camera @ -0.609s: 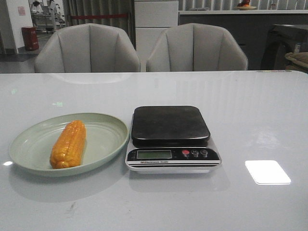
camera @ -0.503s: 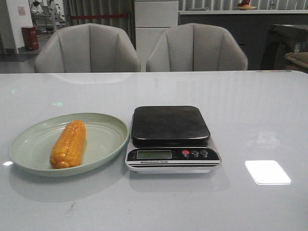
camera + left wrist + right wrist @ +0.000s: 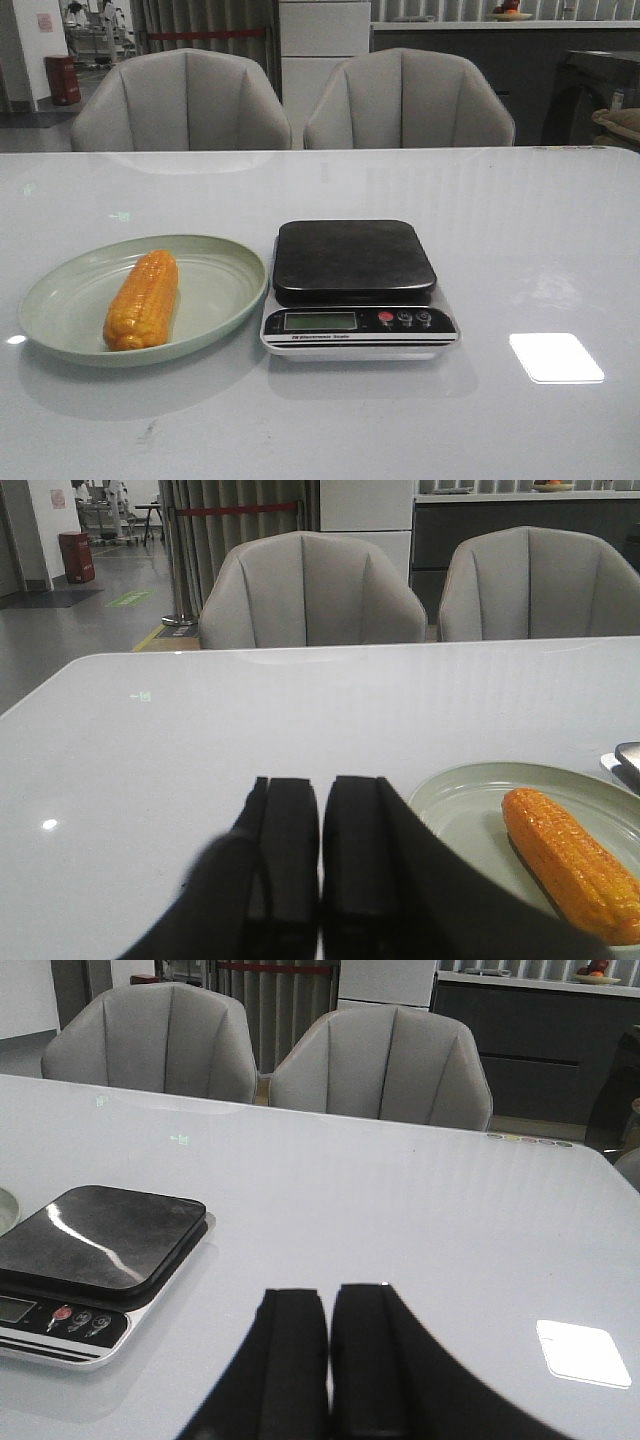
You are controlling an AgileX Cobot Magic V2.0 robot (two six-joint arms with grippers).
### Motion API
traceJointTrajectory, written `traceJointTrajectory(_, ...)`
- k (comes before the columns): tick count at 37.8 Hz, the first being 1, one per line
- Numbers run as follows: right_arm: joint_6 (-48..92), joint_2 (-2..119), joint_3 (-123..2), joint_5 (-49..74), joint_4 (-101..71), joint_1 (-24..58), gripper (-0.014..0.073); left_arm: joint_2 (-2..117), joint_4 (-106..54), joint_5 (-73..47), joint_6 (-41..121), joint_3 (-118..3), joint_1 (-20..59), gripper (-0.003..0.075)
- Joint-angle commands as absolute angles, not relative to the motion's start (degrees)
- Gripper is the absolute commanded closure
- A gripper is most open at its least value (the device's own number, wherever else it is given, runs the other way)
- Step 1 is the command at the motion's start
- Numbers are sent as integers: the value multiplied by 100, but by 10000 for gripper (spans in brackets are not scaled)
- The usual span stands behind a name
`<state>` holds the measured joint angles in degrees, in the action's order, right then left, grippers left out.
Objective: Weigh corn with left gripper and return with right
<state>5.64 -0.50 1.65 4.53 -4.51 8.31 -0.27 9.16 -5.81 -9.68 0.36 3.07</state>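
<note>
No change is being shown since the earlier frames. The corn (image 3: 142, 300) is being carried by the pale green plate (image 3: 60, 300) near the counter's (image 3: 520, 230) left edge, beside the kitchen scale (image 3: 355, 285). The left end effector (image 3: 320, 855) and right end effector (image 3: 328, 1345) are being held part open, empty.

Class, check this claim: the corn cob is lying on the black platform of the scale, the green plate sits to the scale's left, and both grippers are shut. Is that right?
Not quite. The corn lies on the green plate, not on the scale; the platform is bare, as the front view shows. The plate is left of the scale, but the left gripper and right gripper are both part open.
</note>
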Motion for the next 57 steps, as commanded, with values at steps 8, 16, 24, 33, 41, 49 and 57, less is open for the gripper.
traceJointTrajectory(8,560,-158,207,0,-381,796,407,-142,901,-70,-983,213,287,596)
traceJointTrajectory(16,560,-158,207,0,-381,796,407,-142,660,1588,-983,166,287,596)
traceJointTrajectory(24,560,-158,207,0,-381,796,407,173,315,78,-1012,-1054,299,596)
traceJointTrajectory(33,560,-158,207,0,-381,796,407,1455,252,-1385,-1012,-2368,299,596)
traceJointTrajectory(41,560,-158,207,0,-381,796,407,2246,-133,-1476,-1029,-2475,299,596)
traceJointTrajectory(49,560,-158,207,0,-381,796,407,2899,-260,-1549,-1030,-2521,299,589)
traceJointTrajectory(57,560,-158,207,0,-381,796,407,3576,-247,-2548,-675,-3197,299,300)
